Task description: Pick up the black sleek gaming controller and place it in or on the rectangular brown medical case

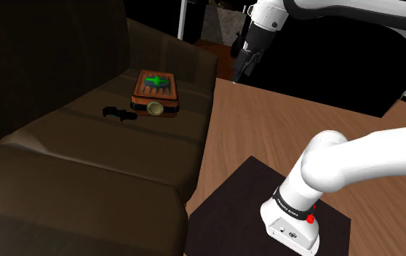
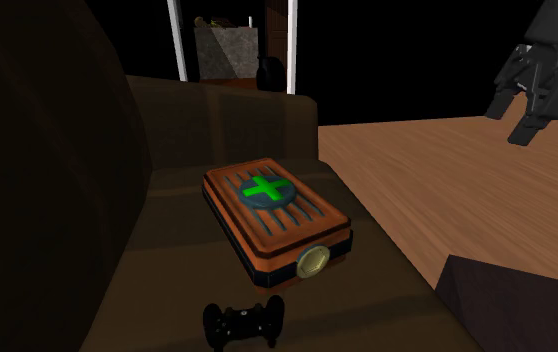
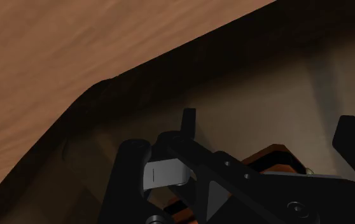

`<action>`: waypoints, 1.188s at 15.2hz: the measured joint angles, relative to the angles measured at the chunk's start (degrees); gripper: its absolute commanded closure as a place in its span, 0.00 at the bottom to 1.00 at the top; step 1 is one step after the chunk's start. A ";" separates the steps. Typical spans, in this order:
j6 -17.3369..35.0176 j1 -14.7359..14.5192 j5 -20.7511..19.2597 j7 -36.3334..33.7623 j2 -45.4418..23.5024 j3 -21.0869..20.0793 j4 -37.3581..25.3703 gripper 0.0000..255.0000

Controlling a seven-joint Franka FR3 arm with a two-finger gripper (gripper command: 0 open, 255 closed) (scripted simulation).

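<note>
Tool [image 2: 506, 126] open and empty, upper right; controller [image 2: 243, 322] untouched bottom centre, just beside case [image 2: 277, 220]. You've grasp and placement left.

Small black two-gripped gaming controller [image 2: 244, 322], flat on dark brown sofa seat [image 1: 85, 149], just beside clasp end of rectangular brown ribbed medical case [image 2: 277, 216]. Closed and flat, green cross on lid, round brass-coloured clasp in front.

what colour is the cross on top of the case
Bright green cross, clearest in the second exterior view.
</note>
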State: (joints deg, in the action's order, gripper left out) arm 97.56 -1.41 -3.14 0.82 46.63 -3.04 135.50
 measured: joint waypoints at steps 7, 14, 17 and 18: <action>6.09 -1.31 2.34 -2.82 -8.69 -2.80 -1.89 0.00; 12.87 -2.60 4.22 -6.12 -22.17 -6.35 -7.91 0.00; 15.40 -3.08 4.46 -7.60 -28.39 -7.83 -11.34 0.00; 15.87 -3.33 4.47 -8.33 -30.49 -8.47 -12.89 0.00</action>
State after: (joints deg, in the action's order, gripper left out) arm 113.43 -4.74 1.32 -7.51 16.14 -11.51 122.61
